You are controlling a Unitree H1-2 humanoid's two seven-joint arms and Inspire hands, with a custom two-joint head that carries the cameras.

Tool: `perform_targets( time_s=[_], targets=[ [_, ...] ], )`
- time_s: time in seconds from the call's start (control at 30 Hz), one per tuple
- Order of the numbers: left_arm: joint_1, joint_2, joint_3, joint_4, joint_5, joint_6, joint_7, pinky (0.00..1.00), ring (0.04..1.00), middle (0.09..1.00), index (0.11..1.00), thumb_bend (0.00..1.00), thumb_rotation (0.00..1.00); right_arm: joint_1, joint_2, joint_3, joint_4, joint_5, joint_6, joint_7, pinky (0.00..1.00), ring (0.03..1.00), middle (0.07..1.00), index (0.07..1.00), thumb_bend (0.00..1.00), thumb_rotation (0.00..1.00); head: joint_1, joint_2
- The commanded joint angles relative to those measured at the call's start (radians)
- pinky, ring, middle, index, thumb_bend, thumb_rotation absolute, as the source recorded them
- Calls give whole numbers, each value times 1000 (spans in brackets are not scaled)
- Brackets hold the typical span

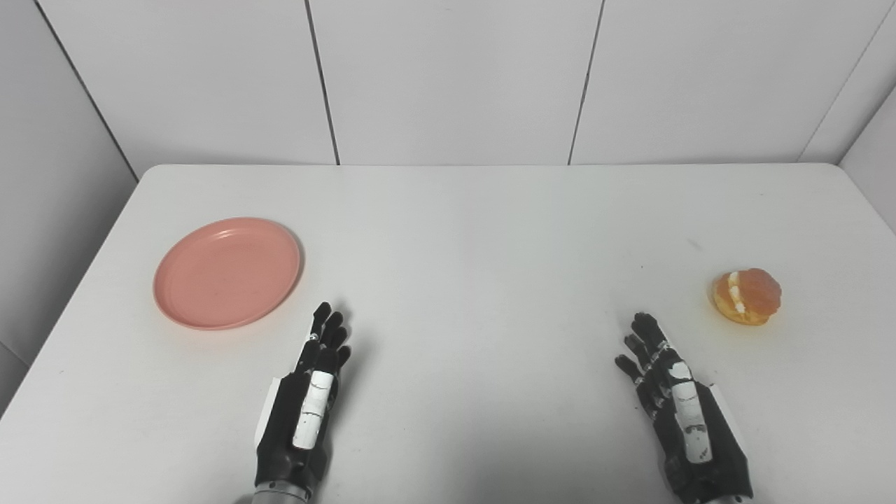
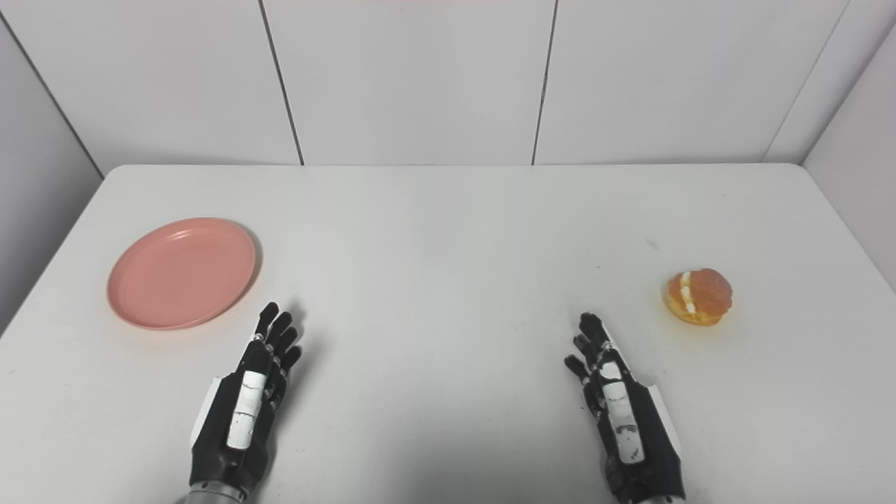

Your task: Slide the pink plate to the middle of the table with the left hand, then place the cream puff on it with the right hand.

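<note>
An empty pink plate [image 1: 227, 272] lies on the left side of the white table [image 1: 476, 231]. A cream puff [image 1: 747, 296], golden brown with a white cream line, sits at the right side. My left hand [image 1: 308, 395] rests open near the front edge, fingers stretched forward, a little to the right of and nearer than the plate, not touching it. My right hand [image 1: 675, 409] rests open near the front edge, fingers stretched forward, to the left of and nearer than the cream puff, apart from it. Both hands hold nothing.
White panelled walls [image 1: 455, 77] stand behind and on both sides of the table. The bare table middle lies between the two hands. Nothing else stands on the table.
</note>
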Motion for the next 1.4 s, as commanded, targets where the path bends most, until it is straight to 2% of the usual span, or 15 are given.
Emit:
perform_targets(
  time_s=[0.0, 0.23, 0.37, 0.53, 0.87, 1.03, 1.27, 1.37],
  targets=[
    [77, -42, -13, -16, 16, -13, 9, 1000, 1000, 1000, 1000, 912, 843, 17, -12, -11, 7, 7, -15, 5, 1000, 982, 984, 949, 837, 935, 4, 0],
    [80, -33, -31, -30, 24, 13, 15, 1000, 1000, 1000, 1000, 862, 851, 18, -25, -7, 10, 3, -8, 6, 1000, 988, 988, 958, 839, 946, -9, -1],
    [82, -27, -28, -31, 19, 13, 15, 1000, 1000, 1000, 1000, 830, 855, 22, -12, -2, 5, 2, -1, -4, 1000, 990, 986, 953, 824, 941, -22, -5],
    [81, -14, -19, -30, 7, 19, 7, 1000, 1000, 1000, 1000, 870, 842, 23, 2, 4, 7, -9, -3, -15, 1000, 988, 983, 949, 830, 936, -46, -5],
    [80, 33, 35, -23, -64, 31, -46, 1000, 1000, 1000, 1000, 881, 853, 23, 47, 40, 5, -64, -4, -50, 982, 965, 970, 940, 884, 918, -179, -10],
    [80, 36, 60, 1, -77, 14, -64, 1000, 1000, 1000, 1000, 932, 836, 24, 61, 50, -3, -71, 1, -65, 988, 965, 972, 938, 893, 915, -176, -11],
    [78, 27, 68, 13, -76, 10, -78, 1000, 1000, 1000, 1000, 930, 830, 22, 48, 45, 4, -66, -4, -61, 981, 957, 966, 936, 893, 924, -161, -17],
    [83, 14, 56, 12, -49, 11, -68, 1000, 1000, 1000, 1000, 934, 836, 27, 38, 37, 7, -54, -5, -54, 992, 961, 969, 938, 897, 923, -117, -34]
  ],
)
